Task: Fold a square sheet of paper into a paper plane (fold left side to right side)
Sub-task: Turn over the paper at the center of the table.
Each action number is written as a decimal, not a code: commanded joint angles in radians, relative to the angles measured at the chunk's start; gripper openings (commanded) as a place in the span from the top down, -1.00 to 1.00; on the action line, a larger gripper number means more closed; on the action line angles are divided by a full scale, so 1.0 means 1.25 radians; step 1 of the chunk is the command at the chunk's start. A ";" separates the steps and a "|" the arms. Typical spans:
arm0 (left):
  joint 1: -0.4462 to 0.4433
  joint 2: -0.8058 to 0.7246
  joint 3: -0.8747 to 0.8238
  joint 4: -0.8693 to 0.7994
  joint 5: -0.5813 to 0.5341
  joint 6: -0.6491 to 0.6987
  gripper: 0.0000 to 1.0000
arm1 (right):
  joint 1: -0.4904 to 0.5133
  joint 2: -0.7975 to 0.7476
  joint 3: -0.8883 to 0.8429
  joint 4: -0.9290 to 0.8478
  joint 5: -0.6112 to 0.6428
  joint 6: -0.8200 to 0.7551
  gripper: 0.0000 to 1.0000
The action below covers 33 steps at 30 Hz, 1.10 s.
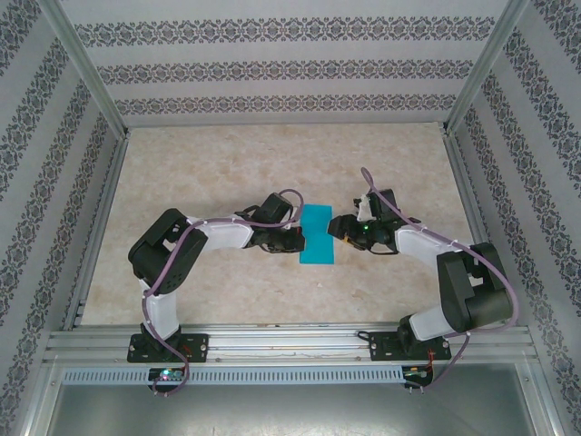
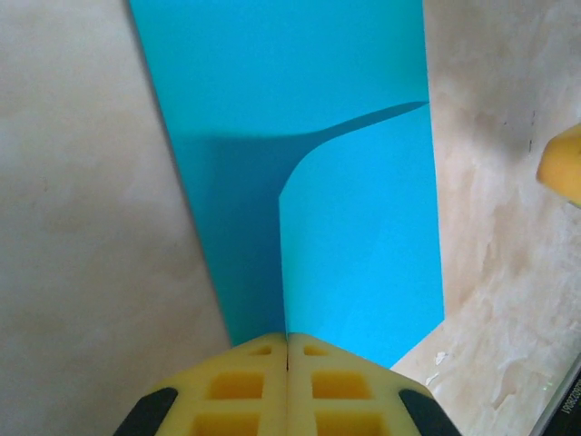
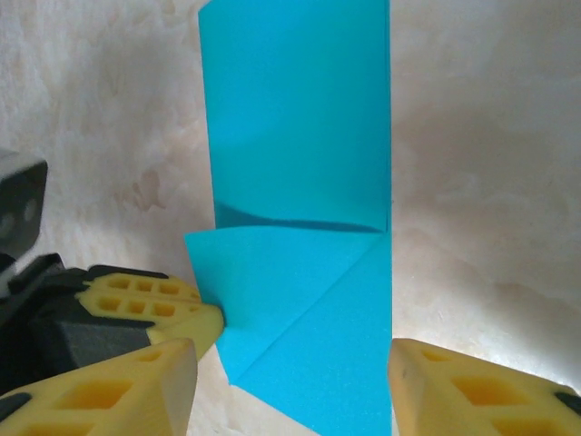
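The paper (image 1: 318, 234) is lying mid-frame in the top view, seemingly halved, with one corner creased. The left gripper (image 2: 287, 340) is pinching its lifted edge, and the right gripper (image 3: 290, 359) is standing open astride it. Most of the plane's folds are waiting.

The paper (image 2: 300, 109) is cut off above and the left gripper (image 2: 287, 350) hides its near edge

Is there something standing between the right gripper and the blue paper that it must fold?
Nothing visible does. The right gripper is open and straddles the near end of the paper on the table. The left gripper, shut on the paper's edge, sits off to the side, not in between.
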 commanded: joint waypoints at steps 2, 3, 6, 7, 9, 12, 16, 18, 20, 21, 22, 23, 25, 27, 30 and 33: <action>0.010 -0.056 -0.021 0.050 -0.018 -0.001 1.00 | -0.006 0.002 -0.027 0.063 -0.058 0.017 -0.06; 0.010 -0.063 -0.028 0.055 -0.024 -0.004 1.00 | -0.005 0.006 -0.029 0.074 -0.064 0.022 -0.04; 0.010 -0.082 -0.045 0.067 -0.035 -0.011 1.00 | -0.002 0.020 -0.037 0.107 -0.075 0.035 0.02; 0.010 -0.088 -0.052 0.070 -0.038 -0.014 1.00 | 0.001 0.026 -0.039 0.123 -0.078 0.040 0.03; 0.010 -0.096 -0.061 0.076 -0.046 -0.019 1.00 | 0.009 0.036 -0.043 0.154 -0.081 0.053 0.05; 0.011 -0.105 -0.070 0.082 -0.053 -0.026 1.00 | 0.025 0.060 -0.043 0.200 -0.081 0.075 0.06; 0.011 -0.115 -0.077 0.087 -0.065 -0.031 1.00 | 0.054 0.096 -0.037 0.268 -0.074 0.108 0.09; 0.011 -0.116 -0.079 0.087 -0.068 -0.031 1.00 | 0.067 0.115 -0.029 0.292 -0.069 0.117 0.11; 0.011 -0.117 -0.081 0.087 -0.067 -0.032 1.00 | 0.080 0.140 -0.016 0.304 -0.065 0.124 0.11; 0.011 -0.117 -0.082 0.087 -0.069 -0.032 1.00 | 0.083 0.150 -0.013 0.310 -0.063 0.131 0.12; 0.012 -0.118 -0.083 0.087 -0.069 -0.033 1.00 | 0.087 0.159 -0.012 0.319 -0.059 0.138 0.12; 0.012 -0.120 -0.086 0.089 -0.071 -0.035 1.00 | 0.089 0.164 -0.012 0.327 -0.053 0.144 0.12; 0.012 -0.124 -0.091 0.091 -0.075 -0.038 1.00 | 0.092 0.170 -0.011 0.327 -0.042 0.149 0.11; 0.012 -0.126 -0.096 0.096 -0.077 -0.042 1.00 | 0.093 0.174 -0.013 0.327 -0.037 0.155 0.10; 0.012 -0.126 -0.100 0.099 -0.075 -0.044 1.00 | 0.096 0.189 -0.015 0.355 -0.047 0.176 0.10; 0.012 -0.123 -0.099 0.099 -0.073 -0.045 1.00 | 0.104 0.208 -0.016 0.414 -0.061 0.214 0.14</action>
